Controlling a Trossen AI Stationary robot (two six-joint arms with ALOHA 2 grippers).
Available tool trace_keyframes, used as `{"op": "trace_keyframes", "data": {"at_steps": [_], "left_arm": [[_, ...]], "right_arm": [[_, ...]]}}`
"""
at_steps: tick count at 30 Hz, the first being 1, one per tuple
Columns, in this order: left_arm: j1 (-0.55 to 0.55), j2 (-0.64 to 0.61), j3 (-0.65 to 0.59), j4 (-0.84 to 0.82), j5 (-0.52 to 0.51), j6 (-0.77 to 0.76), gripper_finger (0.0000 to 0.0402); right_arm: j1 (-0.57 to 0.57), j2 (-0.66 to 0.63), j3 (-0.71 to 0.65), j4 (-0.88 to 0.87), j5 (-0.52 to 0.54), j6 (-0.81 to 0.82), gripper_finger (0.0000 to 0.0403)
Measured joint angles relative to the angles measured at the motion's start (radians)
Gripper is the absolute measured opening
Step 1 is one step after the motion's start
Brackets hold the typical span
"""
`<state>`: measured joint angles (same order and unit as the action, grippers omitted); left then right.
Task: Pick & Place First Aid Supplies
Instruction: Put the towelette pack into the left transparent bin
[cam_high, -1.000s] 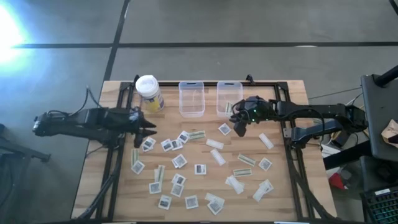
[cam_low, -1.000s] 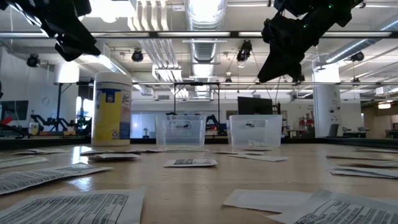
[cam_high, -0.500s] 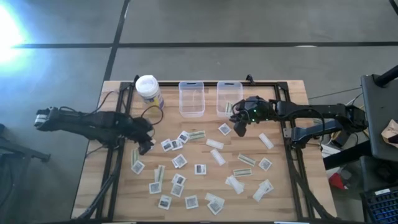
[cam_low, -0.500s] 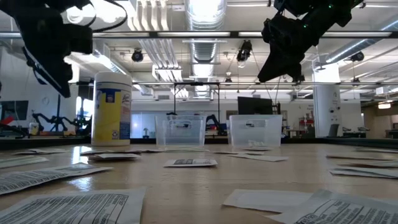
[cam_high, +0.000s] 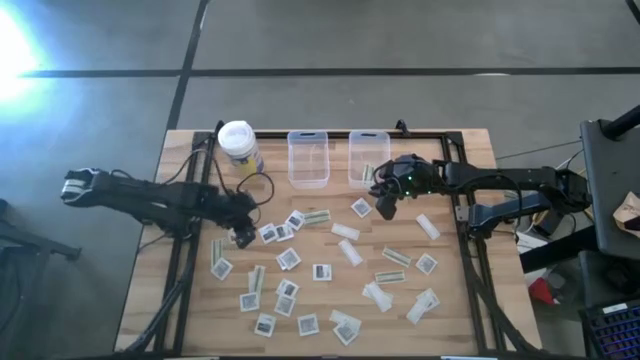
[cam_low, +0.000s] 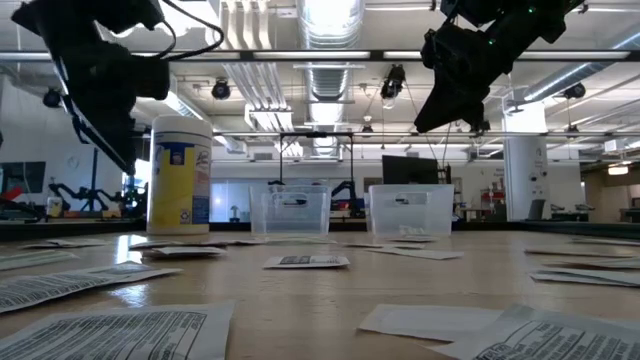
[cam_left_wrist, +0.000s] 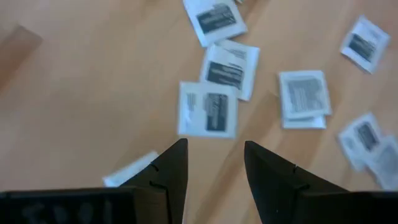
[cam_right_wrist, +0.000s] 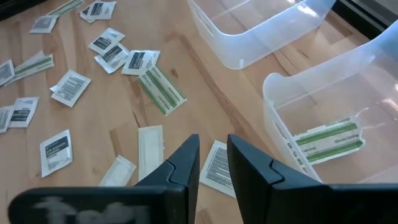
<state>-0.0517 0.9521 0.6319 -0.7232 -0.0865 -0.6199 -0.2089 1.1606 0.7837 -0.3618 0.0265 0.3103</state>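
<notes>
Many small flat white packets lie flat over the wooden table (cam_high: 330, 300): squares with a dark patch and narrow strips, some green-striped. My left gripper (cam_high: 240, 233) (cam_left_wrist: 214, 155) is open and points down over the left group. A square packet (cam_left_wrist: 207, 116) lies just ahead of its fingertips, untouched. My right gripper (cam_high: 385, 205) (cam_right_wrist: 212, 152) hovers high beside the right clear bin (cam_high: 367, 158), its fingers a narrow gap apart with nothing between them. A green-striped strip (cam_right_wrist: 326, 138) lies on that bin's floor. In the low view both grippers, the left (cam_low: 105, 90) and the right (cam_low: 450, 90), hang above the table.
The left clear bin (cam_high: 308, 158) stands at the far edge beside the right one. A yellow container with a white lid (cam_high: 240, 148) stands at the far left. A black frame rail (cam_high: 185, 250) runs along the table's left side. Bare wood shows between the bins and the packets.
My left gripper has moved toward the table's near edge and a little right, tipped its fingers downward and come lower over the left group of packets. My right gripper has stayed where it was. No packet has moved.
</notes>
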Motion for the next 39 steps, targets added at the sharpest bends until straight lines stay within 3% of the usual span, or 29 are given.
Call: {"op": "trace_keyframes", "data": {"at_steps": [6,16,23,31,39], "left_arm": [[-0.022,0.097,0.000,0.117,-0.021,0.061,0.0149],[-0.170,0.256,0.000,0.301,-0.036,0.143,0.0149],[-0.253,0.342,0.008,0.301,-0.171,0.170,0.0149],[-0.293,0.478,0.103,0.245,-0.273,0.201,0.0149],[-0.293,0.573,0.121,0.207,-0.315,0.139,0.0149]], "right_arm": [[0.000,0.000,0.000,0.000,0.000,0.000,0.0068],[0.000,0.000,-0.001,0.000,0.000,-0.004,0.0080],[0.000,0.000,-0.001,0.000,0.000,-0.007,0.0077],[0.000,0.000,-0.001,0.001,0.000,-0.008,0.0069],[0.000,0.000,-0.001,0.001,0.000,-0.008,0.0081]]}}
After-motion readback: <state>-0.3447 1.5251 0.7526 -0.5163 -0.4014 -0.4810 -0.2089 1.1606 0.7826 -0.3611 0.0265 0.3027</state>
